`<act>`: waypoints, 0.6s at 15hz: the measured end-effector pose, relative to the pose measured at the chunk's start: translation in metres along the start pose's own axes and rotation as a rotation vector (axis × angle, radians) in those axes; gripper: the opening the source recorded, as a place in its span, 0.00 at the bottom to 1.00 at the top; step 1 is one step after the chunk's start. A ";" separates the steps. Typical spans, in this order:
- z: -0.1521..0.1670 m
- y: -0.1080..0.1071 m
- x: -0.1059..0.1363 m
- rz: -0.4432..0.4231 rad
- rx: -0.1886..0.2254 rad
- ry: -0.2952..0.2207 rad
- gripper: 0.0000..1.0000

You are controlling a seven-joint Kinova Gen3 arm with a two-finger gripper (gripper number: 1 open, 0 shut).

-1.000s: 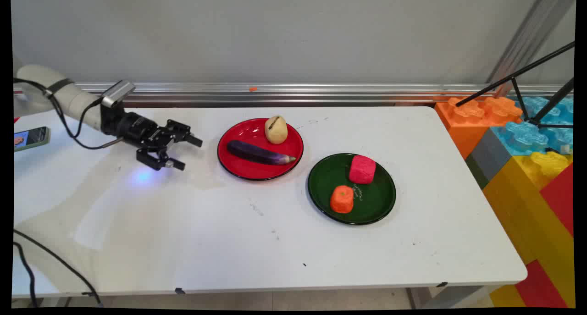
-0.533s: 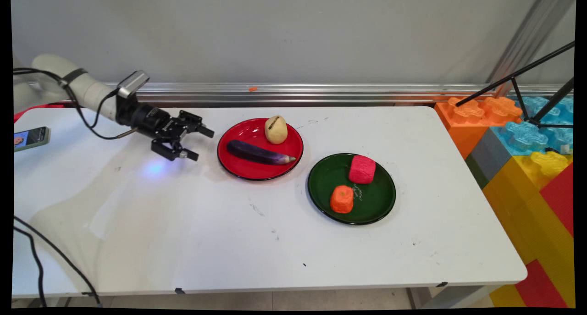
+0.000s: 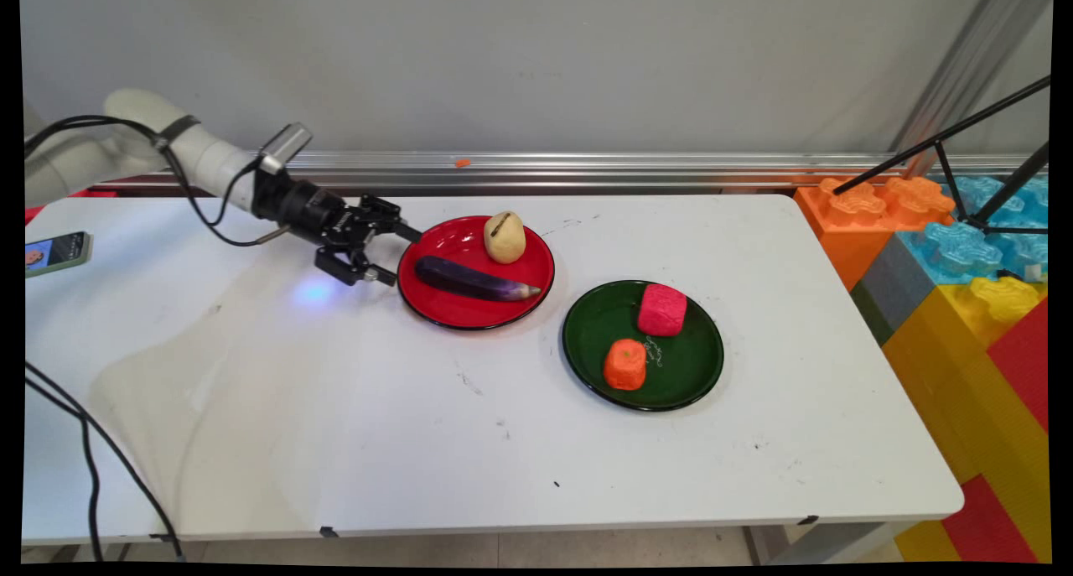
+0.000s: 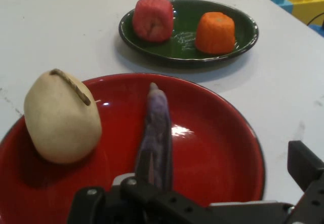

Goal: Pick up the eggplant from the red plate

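gripper (image 3: 401, 256) spread wide, holding nothing, at red plate (image 3: 453, 312) left rim | on plate: eggplant (image 3: 474, 280), potato (image 3: 505, 237) | both views: stem groove across potato top | green plate (image 3: 587, 358) right of red plate, well apart from the gripper

I can read no text, brand or number from here. The green plate (image 3: 700, 366) carries a small whitish scrawl near its middle, between the 2 foam pieces, but I cannot make out letters in either view. The phone (image 3: 55, 251) at the counter's (image 3: 419, 442) left edge has its screen lit with a picture; any writing on it is too small to tell.
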State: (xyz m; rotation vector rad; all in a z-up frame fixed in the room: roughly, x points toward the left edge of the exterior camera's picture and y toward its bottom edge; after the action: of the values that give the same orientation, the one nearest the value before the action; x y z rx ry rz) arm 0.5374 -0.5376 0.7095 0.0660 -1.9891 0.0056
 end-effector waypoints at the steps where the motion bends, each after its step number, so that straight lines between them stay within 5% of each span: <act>1: 0.006 -0.005 0.002 0.010 0.000 -0.004 1.00; 9: 0.038 -0.035 -0.003 0.072 -0.002 -0.049 1.00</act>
State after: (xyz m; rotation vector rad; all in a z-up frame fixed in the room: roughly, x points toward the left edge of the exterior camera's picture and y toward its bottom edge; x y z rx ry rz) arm 0.5052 -0.5742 0.6907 -0.0072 -2.0394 0.0493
